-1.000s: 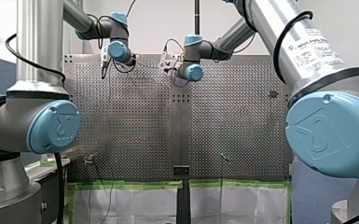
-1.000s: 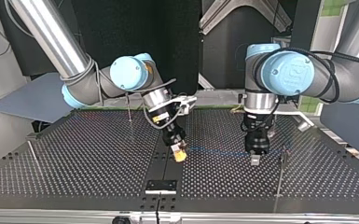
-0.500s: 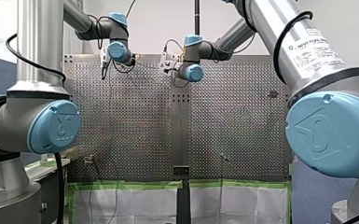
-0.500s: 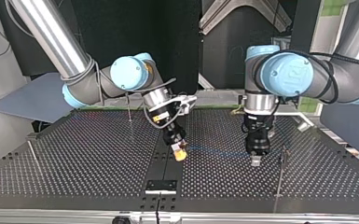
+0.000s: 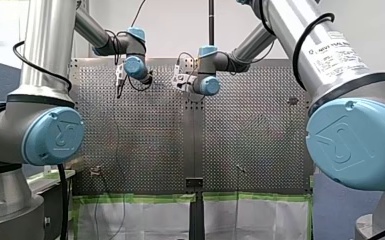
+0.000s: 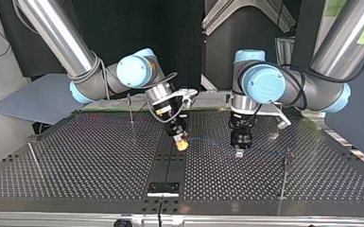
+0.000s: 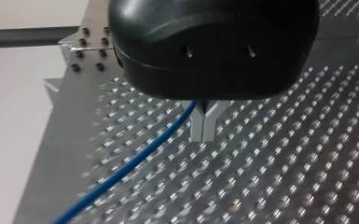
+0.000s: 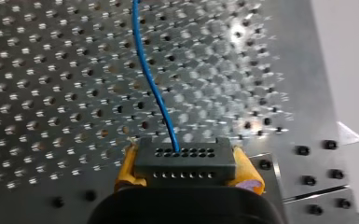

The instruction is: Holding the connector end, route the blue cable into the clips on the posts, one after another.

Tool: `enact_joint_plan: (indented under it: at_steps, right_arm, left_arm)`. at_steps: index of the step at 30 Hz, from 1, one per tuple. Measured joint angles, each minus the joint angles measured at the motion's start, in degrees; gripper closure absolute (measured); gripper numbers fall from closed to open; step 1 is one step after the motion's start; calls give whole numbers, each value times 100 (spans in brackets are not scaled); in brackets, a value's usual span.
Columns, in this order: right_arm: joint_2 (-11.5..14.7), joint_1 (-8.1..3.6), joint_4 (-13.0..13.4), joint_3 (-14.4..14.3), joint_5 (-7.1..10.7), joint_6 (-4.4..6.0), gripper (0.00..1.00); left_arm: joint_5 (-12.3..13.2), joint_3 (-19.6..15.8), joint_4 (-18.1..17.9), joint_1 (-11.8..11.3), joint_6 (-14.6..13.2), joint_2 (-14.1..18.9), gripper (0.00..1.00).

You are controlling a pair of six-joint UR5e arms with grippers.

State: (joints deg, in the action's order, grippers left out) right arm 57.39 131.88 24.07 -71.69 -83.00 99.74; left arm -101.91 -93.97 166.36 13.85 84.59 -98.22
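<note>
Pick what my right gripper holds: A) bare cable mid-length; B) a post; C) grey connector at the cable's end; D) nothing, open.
C: in the right wrist view my right gripper clamps the grey connector between its yellow pads, the blue cable running out of it.

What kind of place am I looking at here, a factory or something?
Probably a robotics test lab, not a factory: my left arm and my right arm work over a perforated table with thin posts, handling a blue cable by its connector.
</note>
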Motion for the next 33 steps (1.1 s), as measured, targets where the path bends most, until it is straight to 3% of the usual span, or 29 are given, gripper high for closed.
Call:
enact_joint_plan:
  at_steps: [8,19,33]
  right_arm:
    - [-170,-38,-10,-204,-55,-16,100]
    - [-210,-252,31,-678,-144,-94,100]
    - [-239,-385,410,-1160,-163,-92,100]
  left_arm:
    - [-30,-4,7,176,128,-245,100]
    - [-34,-40,-189,413,294,-717,100]
    - [-94,-501,-776,589,369,-997,100]
